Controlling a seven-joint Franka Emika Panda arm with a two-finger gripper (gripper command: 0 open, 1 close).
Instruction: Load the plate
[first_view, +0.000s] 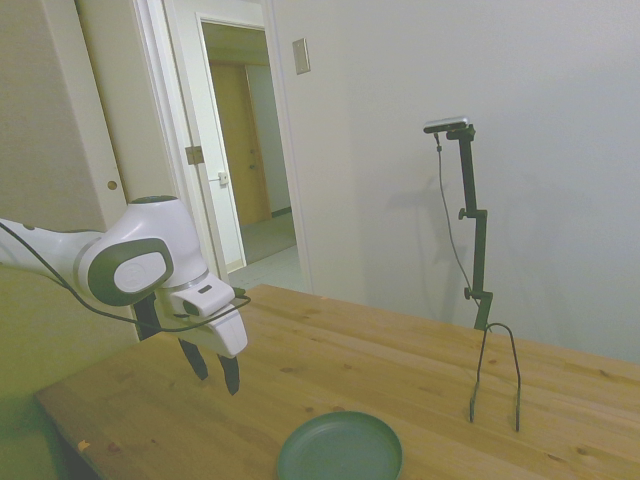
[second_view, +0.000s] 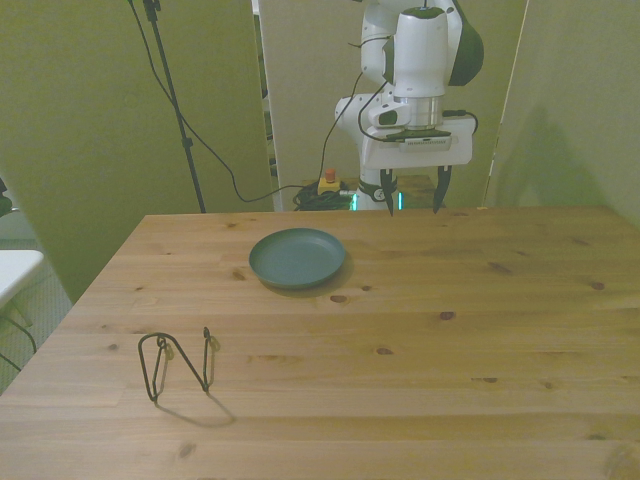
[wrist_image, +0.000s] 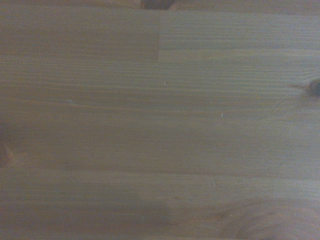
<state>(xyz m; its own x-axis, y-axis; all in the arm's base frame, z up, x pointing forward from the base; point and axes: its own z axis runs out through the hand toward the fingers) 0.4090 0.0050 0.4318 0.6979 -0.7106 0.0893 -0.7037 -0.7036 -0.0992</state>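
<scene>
pincer (second_view: 412, 199) spread wide, nothing in it, hanging above the table (second_view: 480, 300) near its far edge. plate (second_view: 297, 257) lies flat on the wood, well apart from the pincer, toward the front view's left and nearer the camera. wire rack (second_view: 178, 365) nearer the camera than the plate. wrist view: bare wood only.

On the table (second_view: 480, 300), the plate (second_view: 297, 257) lies behind the wire rack (second_view: 178, 365), toward the front view's right.

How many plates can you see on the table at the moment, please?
1: the plate lies flat on the table, towards the front view's left of the gripper, beyond the wire rack. Nothing seems hidden.
</scene>
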